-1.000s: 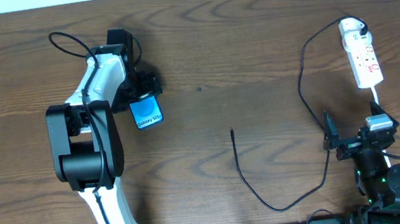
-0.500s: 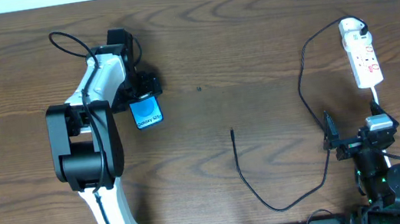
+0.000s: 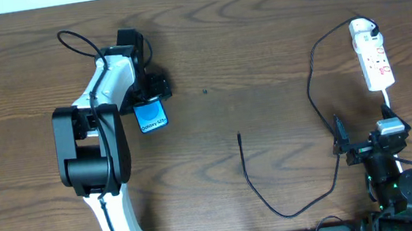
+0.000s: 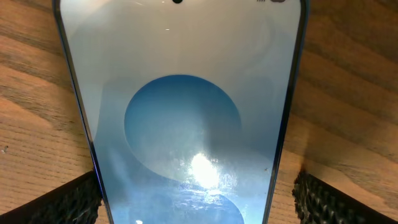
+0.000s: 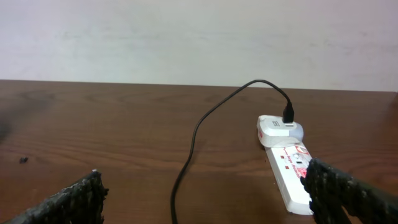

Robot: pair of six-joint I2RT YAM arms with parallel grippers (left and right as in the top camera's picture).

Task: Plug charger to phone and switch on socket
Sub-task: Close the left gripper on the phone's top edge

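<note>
The phone (image 3: 152, 116) lies screen up on the bench (image 3: 258, 29), left of the middle and toward the far edge, with its blue screen and round graphic filling the left wrist view. The left tool (image 4: 199, 200) sits over the phone's far end, one of its black pads (image 4: 74, 202) just beside each long edge. The pads are set apart at the phone's width, but I cannot tell whether they press on it.

The socket (image 3: 377, 65) lies near the far right corner, its length running toward the near edge. The charger (image 3: 309, 94) has its white adapter (image 3: 363, 28) seated at the strip's far end. From there the thin black cable arcs left, runs down toward the near edge, loops along it and comes back up. Its plug tip (image 3: 239, 136) lies loose on the wood near the middle of the bench, well apart from the phone.

The right tool (image 3: 364, 136) sits by the near right corner, facing the socket, its fingers spread wide.
</note>
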